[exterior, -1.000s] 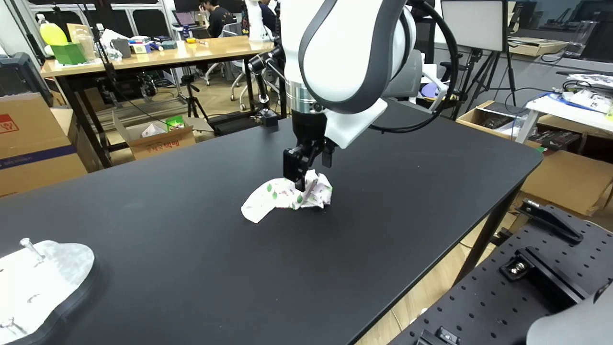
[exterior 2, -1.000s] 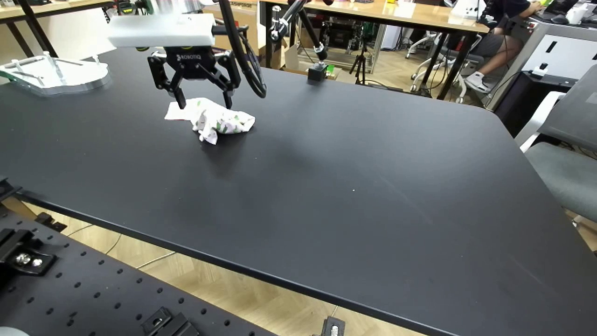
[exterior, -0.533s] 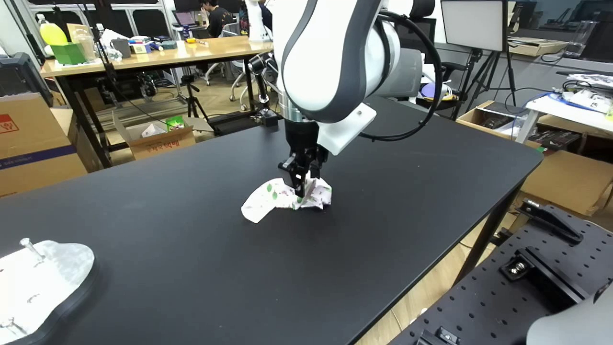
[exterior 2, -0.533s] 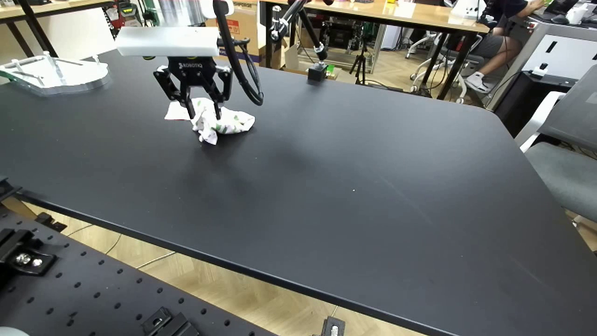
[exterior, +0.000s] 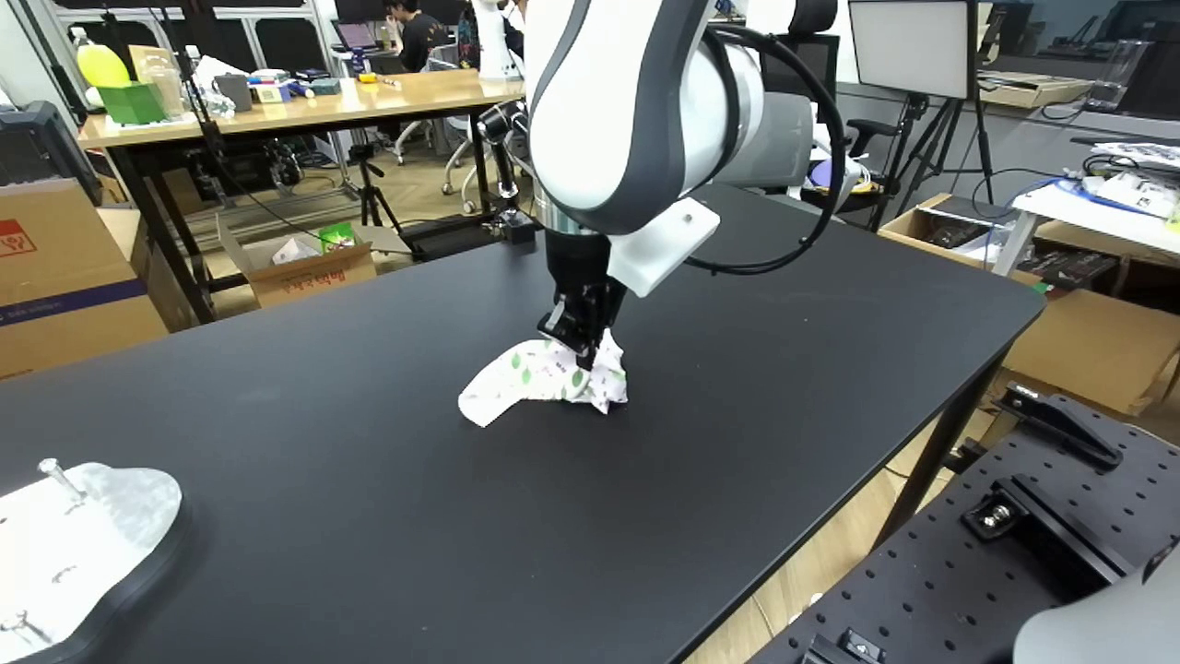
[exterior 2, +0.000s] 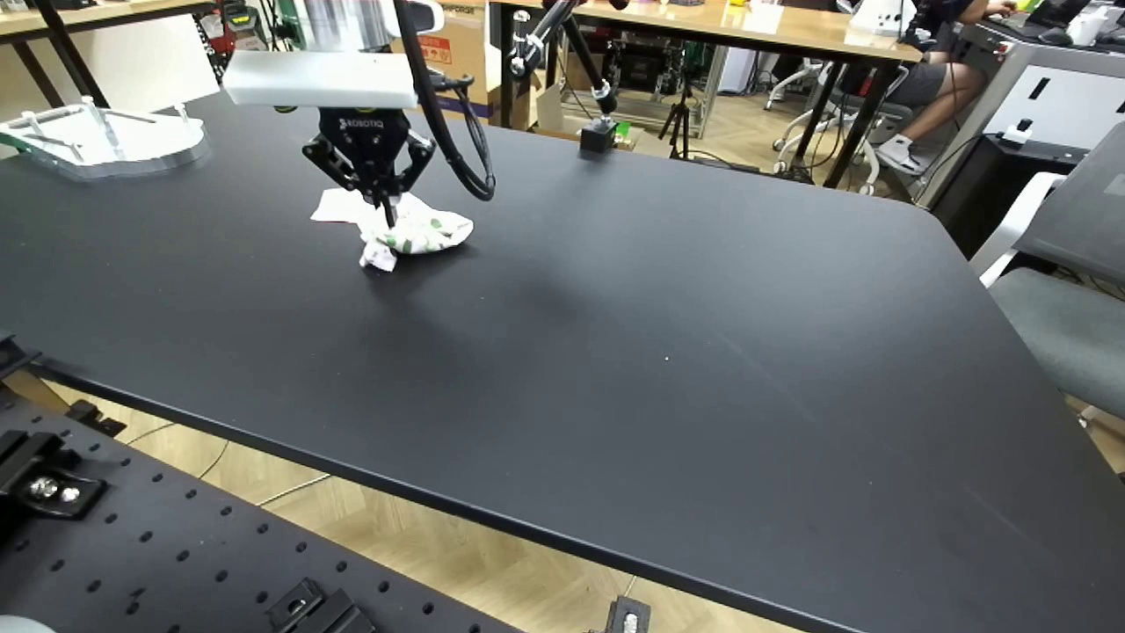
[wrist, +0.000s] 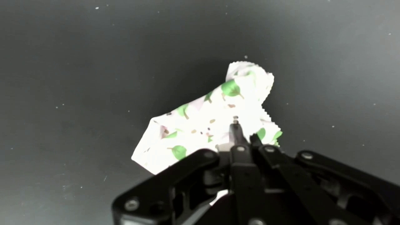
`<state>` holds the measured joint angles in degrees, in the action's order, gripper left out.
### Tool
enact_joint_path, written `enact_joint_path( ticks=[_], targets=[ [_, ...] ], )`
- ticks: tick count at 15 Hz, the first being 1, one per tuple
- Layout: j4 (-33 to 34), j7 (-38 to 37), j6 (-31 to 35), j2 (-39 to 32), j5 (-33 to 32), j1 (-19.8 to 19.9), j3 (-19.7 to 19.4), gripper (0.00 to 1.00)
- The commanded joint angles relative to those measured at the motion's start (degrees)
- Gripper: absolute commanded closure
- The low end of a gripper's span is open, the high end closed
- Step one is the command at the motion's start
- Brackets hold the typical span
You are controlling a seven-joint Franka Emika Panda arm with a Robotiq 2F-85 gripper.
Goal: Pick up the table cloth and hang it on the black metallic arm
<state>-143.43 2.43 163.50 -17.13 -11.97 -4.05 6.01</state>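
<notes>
1. Starting far left, in an exterior view: see big cardboard box [exterior: 64,267] beyond black table [exterior: 369,516].
2. Below that, on the table: see pale irregular plate [exterior: 138,516] with metal pegs [exterior: 64,481], cut off at the edge of view.
3. Further right, at the back: see wooden desk [exterior: 424,97] carrying green box [exterior: 132,106], with yellow rounded thing [exterior: 103,66] showing just above it. Lower down, see open carton [exterior: 313,277], then small tripod [exterior: 369,189].
4. Next right, at the table's far edge: see black metallic arm [exterior: 505,175], jointed, standing up, partly behind robot arm [exterior: 590,120]. Well apart from the cloth.
5. Mid-table: see table cloth [exterior: 516,373], white with green leaf print. Lies on the table under the gripper [exterior: 587,361] in both exterior views. In an exterior view, lower and flatter at the left end, bunched up at the right.
6. On gripper state: points down, narrowed onto the cloth. In wrist view, see fingers [wrist: 237,137] close together over the fabric. Reads as pinching the cloth; can't tell amount of fabric between the tips.
7. Higher up: see black cable [exterior: 837,148] looping right of the robot arm.
8. Far right: see pale panel [exterior: 911,48] upright at the back, perforated black plate [exterior: 922,590] lower down beside the table.
</notes>
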Motion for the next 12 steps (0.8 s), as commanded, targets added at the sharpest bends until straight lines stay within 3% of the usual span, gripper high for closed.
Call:
enact_joint_path(
  ticks=[1, 12],
  targets=[
    [0.28, 1.46, -0.25, 0.9, 2.02, -0.3, -0.28, 1.0],
    [-0.69, 2.39, -6.69, 15.85, 1.18, -0.35, -1.08, 0.99]
  ],
)
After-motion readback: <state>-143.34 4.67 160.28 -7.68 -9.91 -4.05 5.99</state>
